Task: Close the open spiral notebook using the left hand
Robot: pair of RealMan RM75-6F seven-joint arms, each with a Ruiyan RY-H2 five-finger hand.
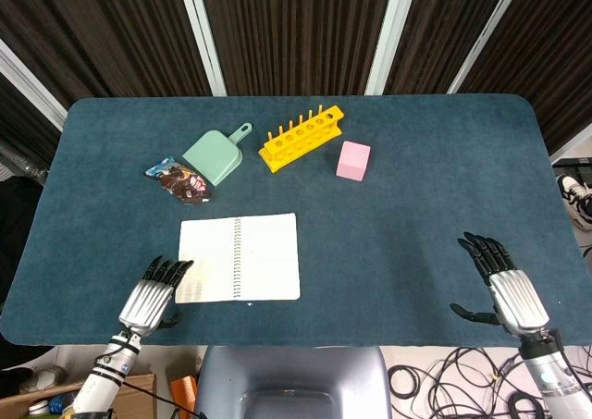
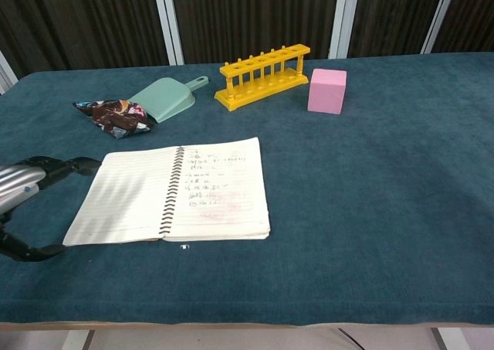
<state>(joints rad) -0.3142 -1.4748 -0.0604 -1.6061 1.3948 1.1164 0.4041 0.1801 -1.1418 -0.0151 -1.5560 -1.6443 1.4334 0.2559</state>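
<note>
The spiral notebook (image 1: 240,257) (image 2: 174,191) lies open and flat on the blue table, its wire spine running front to back down the middle. The right page carries handwriting, the left page is lined and blank. My left hand (image 1: 153,294) (image 2: 27,181) hovers just left of the notebook's left edge, fingers spread and pointing forward, holding nothing. Its fingertips (image 1: 178,268) reach the left page's outer edge. My right hand (image 1: 504,285) is far off at the front right, fingers apart and empty; the chest view does not show it.
Behind the notebook sit a snack packet (image 1: 179,181) (image 2: 113,116), a green dustpan scoop (image 1: 216,154) (image 2: 164,100), a yellow test-tube rack (image 1: 301,138) (image 2: 262,74) and a pink block (image 1: 352,160) (image 2: 327,90). The table's front edge (image 1: 296,340) runs close below the notebook.
</note>
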